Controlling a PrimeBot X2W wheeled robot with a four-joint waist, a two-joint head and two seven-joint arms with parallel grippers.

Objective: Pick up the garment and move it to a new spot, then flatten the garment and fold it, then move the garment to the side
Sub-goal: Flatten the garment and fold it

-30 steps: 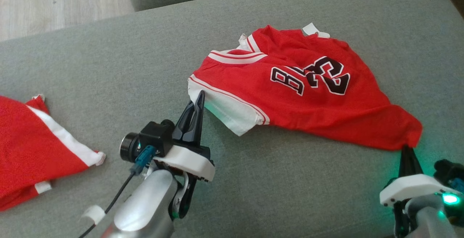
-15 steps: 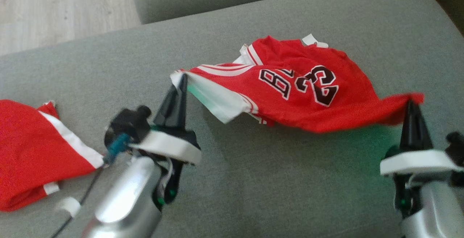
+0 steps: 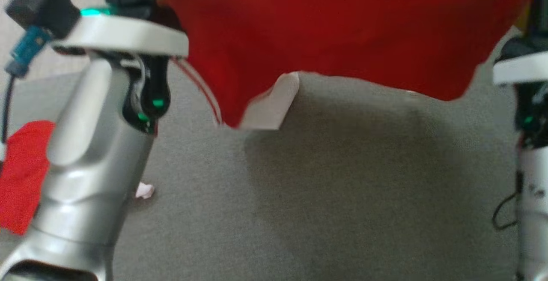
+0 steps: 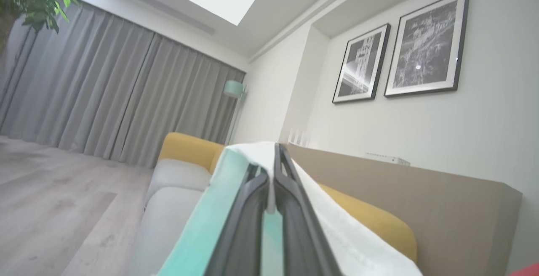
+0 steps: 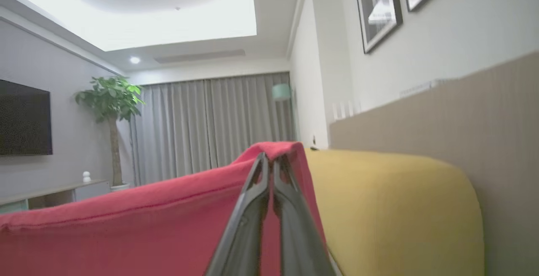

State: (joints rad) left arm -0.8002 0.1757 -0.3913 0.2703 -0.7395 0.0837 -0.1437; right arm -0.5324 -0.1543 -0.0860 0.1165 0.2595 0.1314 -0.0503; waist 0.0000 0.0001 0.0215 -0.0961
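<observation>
The red jersey (image 3: 334, 37) with white trim hangs stretched across the top of the head view, lifted above the grey sofa seat (image 3: 342, 195). Its lower edge droops to a white-edged point (image 3: 269, 109). My left gripper (image 4: 271, 154) is shut on the jersey's white sleeve (image 4: 337, 229), held high at the upper left of the head view. My right gripper (image 5: 271, 158) is shut on a red corner of the jersey (image 5: 126, 234) at the right edge of the head view. The printed number is hidden.
A second red garment (image 3: 21, 174) lies on the seat at the far left, behind my left forearm (image 3: 90, 152). Its white corner shows beside that arm. A yellow cushion (image 5: 400, 208) and a wooden floor (image 4: 50, 208) are beyond the sofa.
Both grippers have risen, lifting the jersey off the seat until it hangs between them. The head view has also shifted slightly, and the raised arms look much closer.
</observation>
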